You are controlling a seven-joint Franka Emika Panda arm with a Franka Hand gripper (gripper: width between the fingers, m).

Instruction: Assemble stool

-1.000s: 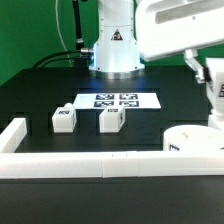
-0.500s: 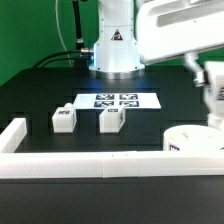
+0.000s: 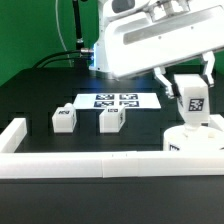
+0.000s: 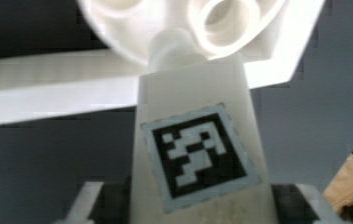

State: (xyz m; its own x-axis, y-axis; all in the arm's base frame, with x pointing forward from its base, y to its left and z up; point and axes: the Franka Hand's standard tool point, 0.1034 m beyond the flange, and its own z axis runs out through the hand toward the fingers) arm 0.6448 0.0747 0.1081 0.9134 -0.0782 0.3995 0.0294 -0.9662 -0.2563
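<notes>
The round white seat (image 3: 193, 139) lies at the exterior view's right, against the border rail. My gripper (image 3: 190, 92) is shut on a tagged white leg (image 3: 192, 102) and holds it upright just above the seat. In the wrist view the leg (image 4: 199, 140) fills the middle, its tag facing the camera, and its far end is at the seat (image 4: 191, 25) with round sockets. Two more tagged legs (image 3: 64, 118) (image 3: 111, 120) stand on the black table at the exterior view's left centre.
The marker board (image 3: 117, 101) lies flat behind the two loose legs. A long white border rail (image 3: 80, 163) runs along the front and turns up the left side. The robot's base (image 3: 112, 50) stands at the back.
The arm has swung towards the exterior view's left and forward, so the gripper and the held leg have come into view above the seat. The two loose legs have not moved.
</notes>
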